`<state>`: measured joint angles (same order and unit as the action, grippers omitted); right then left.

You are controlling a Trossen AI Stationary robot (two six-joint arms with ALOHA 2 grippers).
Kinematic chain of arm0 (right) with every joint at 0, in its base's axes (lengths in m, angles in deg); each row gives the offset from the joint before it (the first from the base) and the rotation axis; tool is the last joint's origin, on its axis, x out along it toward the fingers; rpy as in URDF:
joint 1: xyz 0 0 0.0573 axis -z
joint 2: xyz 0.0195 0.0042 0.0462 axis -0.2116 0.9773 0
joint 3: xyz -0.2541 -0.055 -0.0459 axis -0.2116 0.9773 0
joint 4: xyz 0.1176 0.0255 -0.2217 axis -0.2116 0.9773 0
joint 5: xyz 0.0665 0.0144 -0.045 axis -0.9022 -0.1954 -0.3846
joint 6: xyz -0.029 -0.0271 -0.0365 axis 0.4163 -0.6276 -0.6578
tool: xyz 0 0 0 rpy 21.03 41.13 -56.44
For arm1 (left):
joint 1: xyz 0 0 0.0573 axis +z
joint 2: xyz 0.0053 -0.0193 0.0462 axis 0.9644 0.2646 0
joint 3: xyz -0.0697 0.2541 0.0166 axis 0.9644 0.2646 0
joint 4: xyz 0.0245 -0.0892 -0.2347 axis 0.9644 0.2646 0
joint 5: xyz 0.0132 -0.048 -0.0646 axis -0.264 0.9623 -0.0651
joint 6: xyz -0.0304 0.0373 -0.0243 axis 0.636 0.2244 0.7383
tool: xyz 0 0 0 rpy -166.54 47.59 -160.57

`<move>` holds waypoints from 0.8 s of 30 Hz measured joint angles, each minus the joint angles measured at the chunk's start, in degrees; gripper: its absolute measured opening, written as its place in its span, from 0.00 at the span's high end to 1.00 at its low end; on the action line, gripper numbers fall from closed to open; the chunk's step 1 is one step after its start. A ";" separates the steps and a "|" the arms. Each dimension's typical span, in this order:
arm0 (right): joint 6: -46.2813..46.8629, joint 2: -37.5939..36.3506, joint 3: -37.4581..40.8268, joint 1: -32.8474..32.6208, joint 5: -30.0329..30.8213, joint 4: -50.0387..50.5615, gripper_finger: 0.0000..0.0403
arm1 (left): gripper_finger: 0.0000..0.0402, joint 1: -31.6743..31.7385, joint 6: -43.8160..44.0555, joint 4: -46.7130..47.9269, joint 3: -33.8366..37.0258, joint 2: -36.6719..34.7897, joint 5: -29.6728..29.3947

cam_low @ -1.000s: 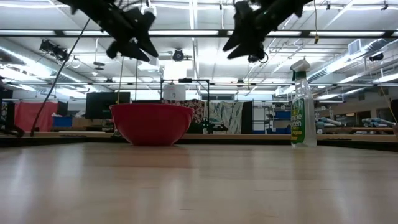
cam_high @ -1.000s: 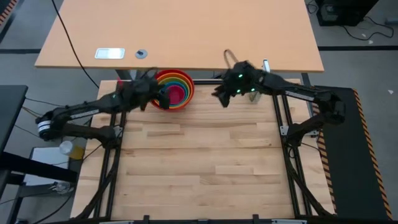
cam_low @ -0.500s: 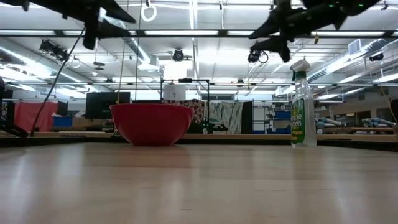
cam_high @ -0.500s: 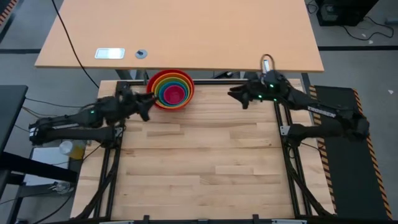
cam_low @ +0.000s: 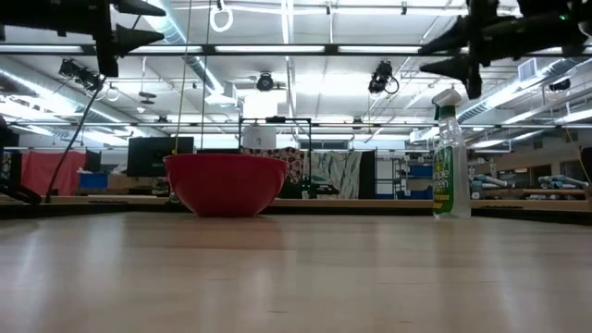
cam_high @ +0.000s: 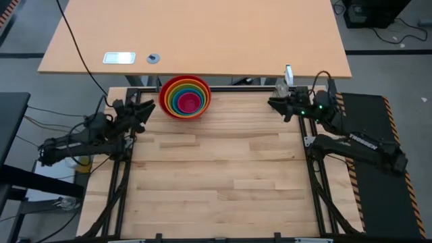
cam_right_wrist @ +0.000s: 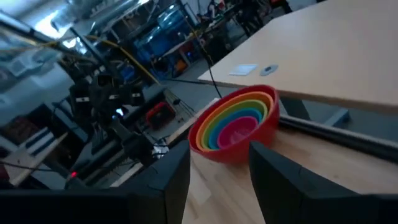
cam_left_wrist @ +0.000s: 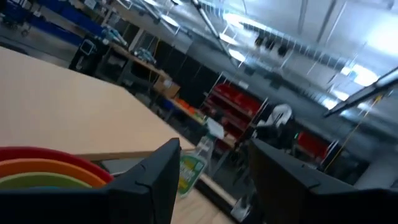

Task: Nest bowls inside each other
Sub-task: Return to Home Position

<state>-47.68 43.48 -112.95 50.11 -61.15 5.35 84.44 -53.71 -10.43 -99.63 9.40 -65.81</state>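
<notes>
The bowls (cam_high: pixel 185 96) stand nested in one stack near the table's far edge: red outermost, then orange, green and blue rings, pink innermost. The red bowl (cam_low: pixel 225 183) rests on its base on the wood. The right wrist view looks into the stack (cam_right_wrist: pixel 239 123); the left wrist view catches only its rims (cam_left_wrist: pixel 43 171). My left gripper (cam_high: pixel 145 108) hovers open to the left of the stack, level, high above the table (cam_low: pixel 155 23). My right gripper (cam_high: pixel 275 103) hovers open at the far right (cam_low: pixel 433 55), pointing toward the stack. Both grip nothing.
A green spray bottle (cam_low: pixel 450 157) stands at the table's far right corner, just beyond my right gripper. A tan desk (cam_high: pixel 196 34) with a small white device (cam_high: pixel 119 58) lies behind the table. The wooden tabletop (cam_high: pixel 216 175) stretches toward the near edge.
Both grippers have drawn away from the bowl stack, the left toward the table's left edge and the right toward its right edge. Each has risen a little and tipped from slanting down to about level. The nested bowls have stayed in place.
</notes>
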 joint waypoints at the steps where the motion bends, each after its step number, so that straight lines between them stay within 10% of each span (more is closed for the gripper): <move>1: 0.72 -1.24 1.24 0.28 0.00 -0.06 0.58 | 0.52 0.00 0.39 -1.43 1.18 -0.48 -0.05; 24: 4.73 -17.24 8.48 12.24 -12.63 9.44 0.60 | 0.52 0.00 4.01 5.92 6.39 -12.75 -1.32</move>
<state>-42.94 26.23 -104.47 62.34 -73.78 14.79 84.44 -49.69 -4.51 -93.24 -3.35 -67.13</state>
